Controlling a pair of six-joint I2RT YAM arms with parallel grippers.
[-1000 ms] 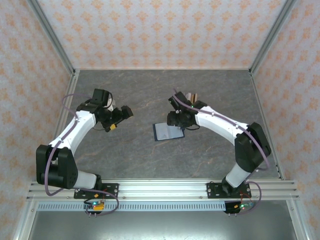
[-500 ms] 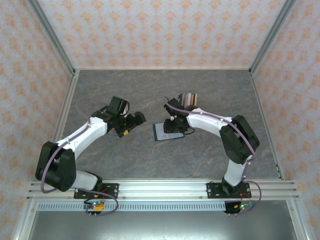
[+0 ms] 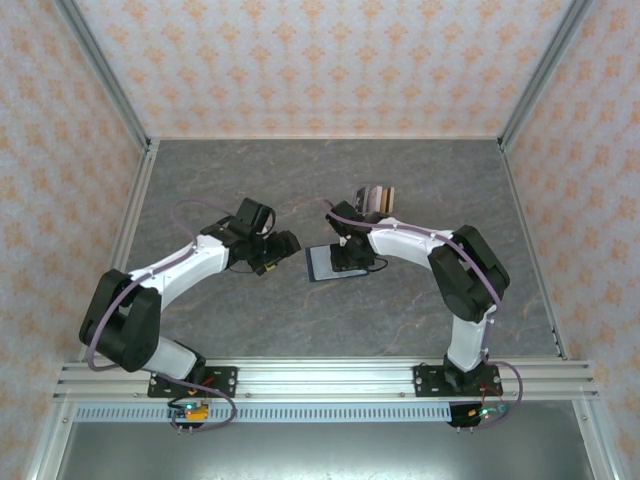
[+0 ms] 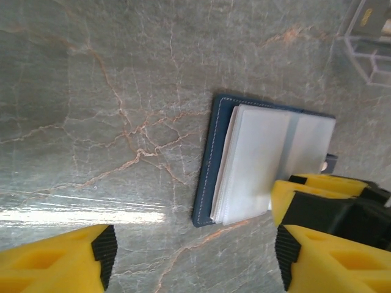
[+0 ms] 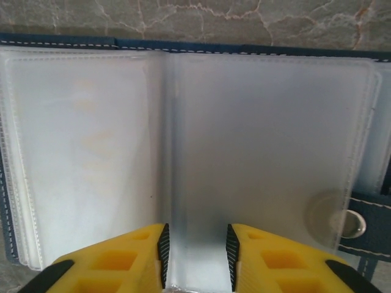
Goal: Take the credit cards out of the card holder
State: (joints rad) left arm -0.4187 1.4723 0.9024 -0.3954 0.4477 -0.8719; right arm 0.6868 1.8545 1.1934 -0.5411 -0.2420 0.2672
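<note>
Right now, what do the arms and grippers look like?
The left arm and right arm have white links, black joints and a purple cable along them. The left gripper and right gripper carry yellow fingers with black pads.

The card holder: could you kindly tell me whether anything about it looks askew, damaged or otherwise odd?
Nothing looks damaged. The card holder lies open and flat, a little skewed on the table, its clear sleeves fanned unevenly. The right gripper straddles their edge.
</note>
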